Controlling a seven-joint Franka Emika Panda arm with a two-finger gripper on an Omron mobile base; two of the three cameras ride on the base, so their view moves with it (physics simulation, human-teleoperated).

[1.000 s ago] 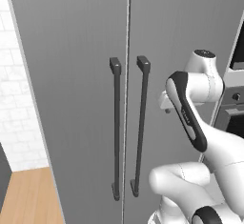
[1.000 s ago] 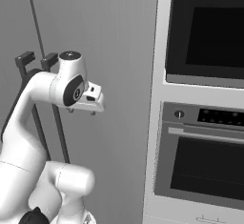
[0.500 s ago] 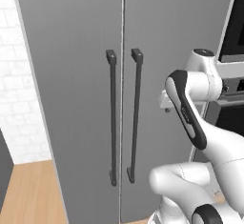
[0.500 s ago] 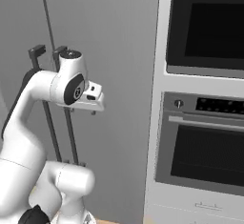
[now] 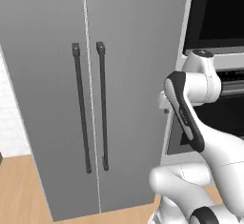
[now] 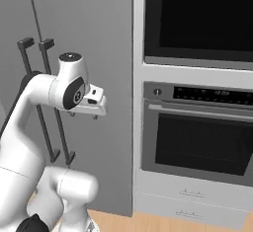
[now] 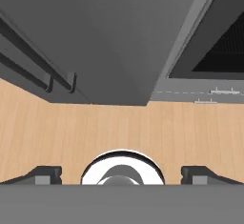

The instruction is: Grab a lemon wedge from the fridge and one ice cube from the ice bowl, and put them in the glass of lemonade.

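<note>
Fridge (image 5: 133, 75) stands at 10 o'clock in the left base view, both doors shut, contents hidden; its two dark bar handles (image 5: 90, 108) hang side by side at the door seam. Top of fridge cut off. Wood floor (image 7: 119, 123) lies bare below it. At 3 o'clock, wall ovens (image 6: 197, 127) adjoin the fridge edge. Gripper (image 7: 121, 174) spread wide, holding nothing, pointing at floor, clear of both

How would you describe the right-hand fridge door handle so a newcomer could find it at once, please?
Start at the tall grey fridge left of the built-in ovens. Two dark vertical bars flank its centre seam; the right-hand handle is the bar nearer the ovens.
</note>
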